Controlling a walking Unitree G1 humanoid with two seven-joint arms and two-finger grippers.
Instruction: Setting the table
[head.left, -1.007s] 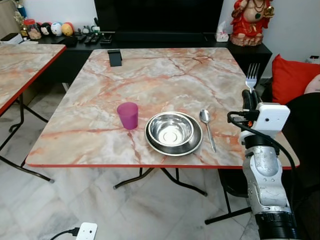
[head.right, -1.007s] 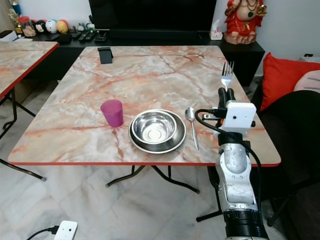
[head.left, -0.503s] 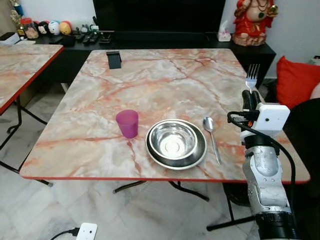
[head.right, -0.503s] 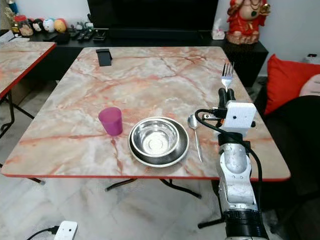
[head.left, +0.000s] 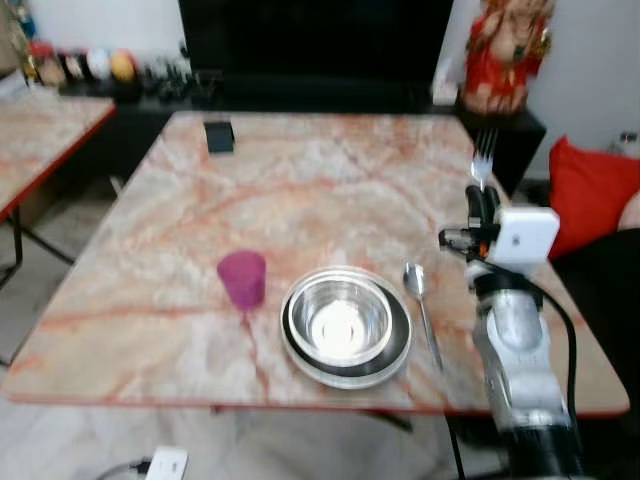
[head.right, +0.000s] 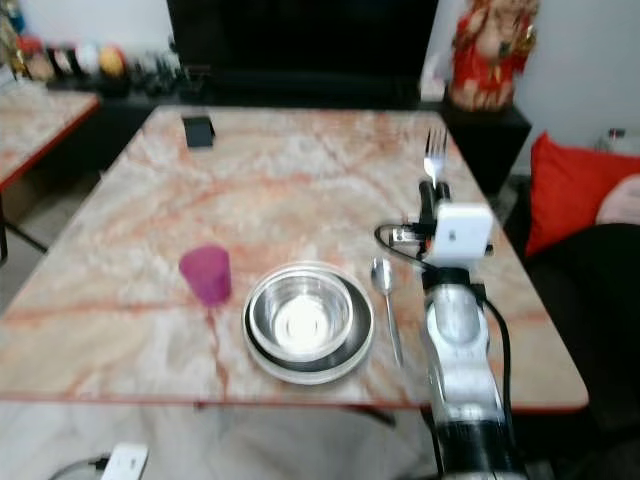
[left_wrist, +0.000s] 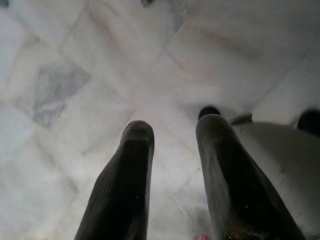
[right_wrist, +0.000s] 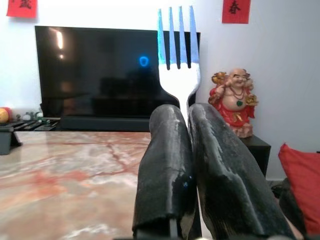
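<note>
The right end effector (head.left: 481, 196) is raised over the right side of the pink-veined marble surface (head.left: 300, 180), its two black fingers (right_wrist: 167, 165) clamped on the handle of a silver metal fork (right_wrist: 178, 55) held upright, tines up. On the surface near the front edge sits a round steel bowl on a steel plate (head.left: 345, 326), with a steel spoon (head.left: 421, 305) just to its right and a magenta plastic cup (head.left: 242, 277) to its left. The left end effector (left_wrist: 172, 150) hangs over pale floor tiles (left_wrist: 75, 75), fingers apart and empty.
</note>
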